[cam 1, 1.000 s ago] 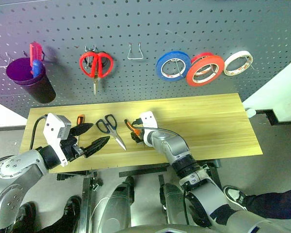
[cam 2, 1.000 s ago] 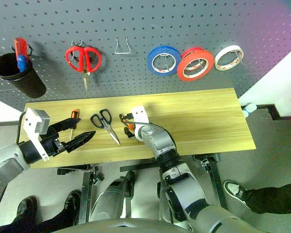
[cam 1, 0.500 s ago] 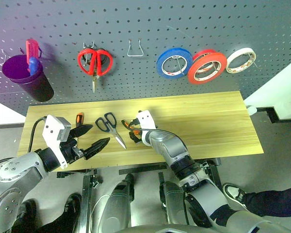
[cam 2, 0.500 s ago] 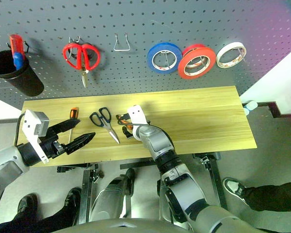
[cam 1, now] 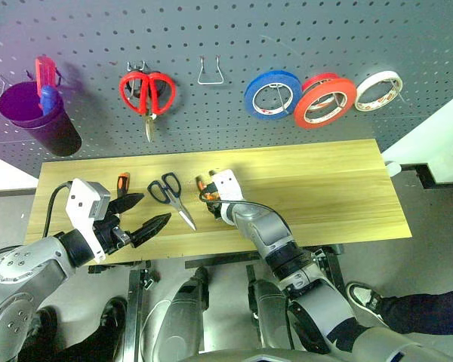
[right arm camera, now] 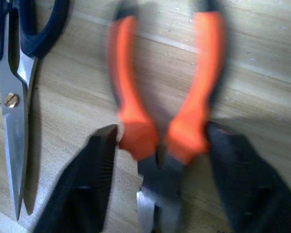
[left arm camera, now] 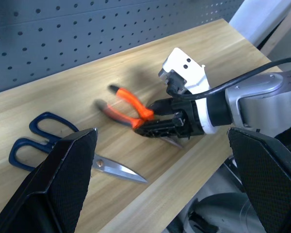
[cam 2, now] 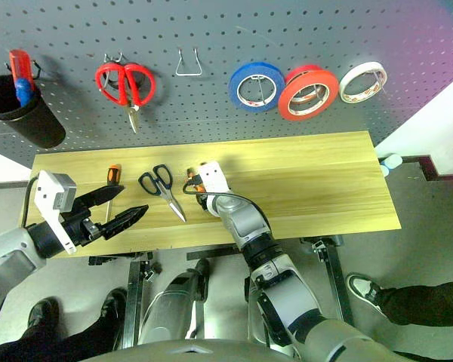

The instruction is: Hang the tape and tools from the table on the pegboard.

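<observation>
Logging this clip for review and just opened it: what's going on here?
A humanoid robot is clearing tools off a wooden table onto the pegboard behind it. Its right gripper sits astride the orange-handled pliers, fingers either side near the pivot, not yet clamped. The left gripper hangs open above the table's near left edge, holding nothing. The dark-handled scissors and the screwdriver lie on the table. The orange-red tape already hangs on the board.
</observation>
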You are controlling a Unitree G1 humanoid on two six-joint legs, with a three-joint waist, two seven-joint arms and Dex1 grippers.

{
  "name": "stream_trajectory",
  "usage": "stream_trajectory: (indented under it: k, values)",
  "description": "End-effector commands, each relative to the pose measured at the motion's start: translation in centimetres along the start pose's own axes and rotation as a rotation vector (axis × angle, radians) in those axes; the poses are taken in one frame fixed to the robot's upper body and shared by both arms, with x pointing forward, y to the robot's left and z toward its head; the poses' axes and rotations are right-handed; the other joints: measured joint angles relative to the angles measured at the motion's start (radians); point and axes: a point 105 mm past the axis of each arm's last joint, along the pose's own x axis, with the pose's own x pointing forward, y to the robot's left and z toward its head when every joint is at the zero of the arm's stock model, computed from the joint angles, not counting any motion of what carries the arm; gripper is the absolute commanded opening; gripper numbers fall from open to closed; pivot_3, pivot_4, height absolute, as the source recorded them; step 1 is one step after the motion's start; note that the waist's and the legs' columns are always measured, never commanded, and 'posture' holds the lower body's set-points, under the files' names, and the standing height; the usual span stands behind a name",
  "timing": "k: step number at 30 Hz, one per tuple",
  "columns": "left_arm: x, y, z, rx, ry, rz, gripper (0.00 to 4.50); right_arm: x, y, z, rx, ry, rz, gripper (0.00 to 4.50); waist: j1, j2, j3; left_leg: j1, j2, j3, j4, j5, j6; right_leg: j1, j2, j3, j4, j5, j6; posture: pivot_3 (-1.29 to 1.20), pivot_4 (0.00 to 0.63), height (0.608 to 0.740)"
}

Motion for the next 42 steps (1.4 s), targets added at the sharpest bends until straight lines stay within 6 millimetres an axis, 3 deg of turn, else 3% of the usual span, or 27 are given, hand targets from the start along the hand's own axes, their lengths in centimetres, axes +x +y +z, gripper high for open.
stream_trajectory:
  k: [1,16,23,24,42]
  values:
    - [-0.4,-0.5,0.7,0.019,-0.014,-0.008,4.50,0.1,2.2,0.1,0.031,-0.011,0.051,2.06,0.000,0.000,0.000,0.000,0.000,0.000,0.000,0.000,0.000,0.000,0.000,0.000,0.000,0.000,0.000,0.09,0.401,0.740]
    - [-0.1,-0.5,0.6,0.010,-0.013,-0.011,4.50,-0.1,1.7,0.5,-0.051,-0.029,0.053,2.06,-0.001,0.000,0.001,0.000,0.000,0.000,0.000,0.000,0.000,0.000,0.000,0.000,0.000,0.000,0.000,0.08,0.398,0.740]
    - [-0.1,-0.7,0.4,0.006,-0.014,-0.016,4.50,-0.2,1.2,0.1,-0.034,-0.009,0.048,4.41,0.001,0.001,0.002,-0.001,0.000,0.000,-0.001,0.000,0.000,0.000,0.000,0.000,-0.001,0.000,0.000,0.08,0.392,0.740]
    - [-0.1,-0.7,0.4,0.005,-0.014,-0.016,4.50,-0.2,1.2,0.1,-0.043,-0.007,0.043,4.47,0.001,0.001,0.002,-0.001,0.000,0.000,-0.001,0.000,0.000,0.000,0.000,0.000,-0.001,0.000,0.000,0.08,0.392,0.740]
    - [-0.2,-0.4,0.9,0.011,-0.025,-0.012,4.50,0.8,1.8,2.9,-0.083,-0.064,0.063,4.47,0.000,0.000,0.002,-0.001,0.000,0.000,-0.001,0.000,0.000,-0.001,0.000,0.000,-0.001,0.000,0.000,0.09,0.387,0.740]
